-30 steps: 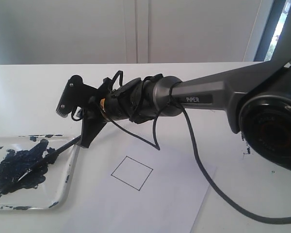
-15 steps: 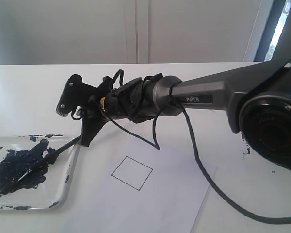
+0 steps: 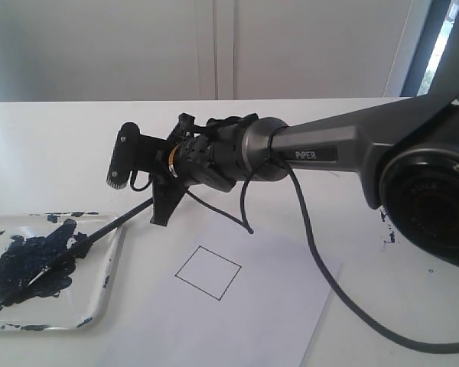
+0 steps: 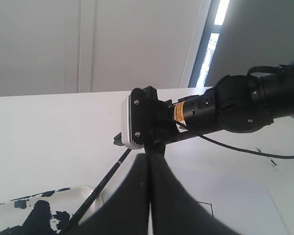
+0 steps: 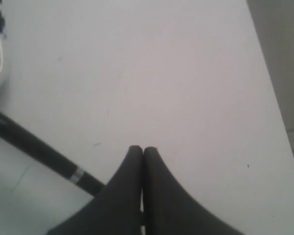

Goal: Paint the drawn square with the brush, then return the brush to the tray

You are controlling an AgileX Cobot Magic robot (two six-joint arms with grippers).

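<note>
Jaws of the right gripper [image 5: 143,148] were pressed together tip to tip, with no gap; those of the left gripper [image 4: 149,164] likewise met along one seam, holding nothing. We saw the brush [image 3: 84,245] as a long, thin black stick with a small silver band, its tip coated in dark navy. The tip lay in the paint blotch [image 3: 23,264] inside the tray [image 3: 107,294], pointing toward the tray's near left corner. The long axis ran diagonally, the handle crossing the rim at the far right corner and reaching out to the right gripper. The handle passed behind one finger [image 5: 122,196]; we could not tell whether they touched. The drawn square [image 3: 207,272], a thin black outline, stood unfilled.
</note>
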